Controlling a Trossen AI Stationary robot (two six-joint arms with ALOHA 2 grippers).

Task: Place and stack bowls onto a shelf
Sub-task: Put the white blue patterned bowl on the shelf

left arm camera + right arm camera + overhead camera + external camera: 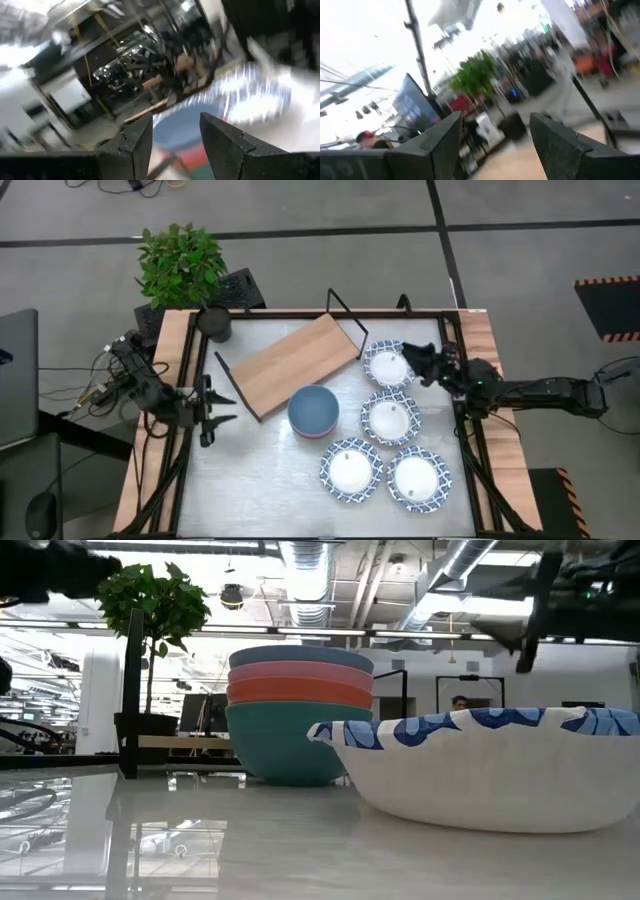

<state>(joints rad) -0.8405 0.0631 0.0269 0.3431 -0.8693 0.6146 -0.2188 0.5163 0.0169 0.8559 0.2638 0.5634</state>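
Note:
Four shallow blue-rimmed white bowls (389,364), (390,418), (351,470), (418,480) sit on the table's right half. A stack of plain bowls, blue on top (313,410), then pink-red and teal (285,745), stands at the centre on its teal base. The shelf (293,362), a wood board on black wire legs, lies askew behind the stack. My left gripper (222,407) is open at the table's left, empty. My right gripper (412,360) is open, raised over the far right bowl, touching nothing.
A potted plant (181,262) stands at the far left corner. Black frame rails run along both table sides. Bare tabletop lies at the near left (240,480). A person's head (366,137) shows beyond the table in the right wrist view.

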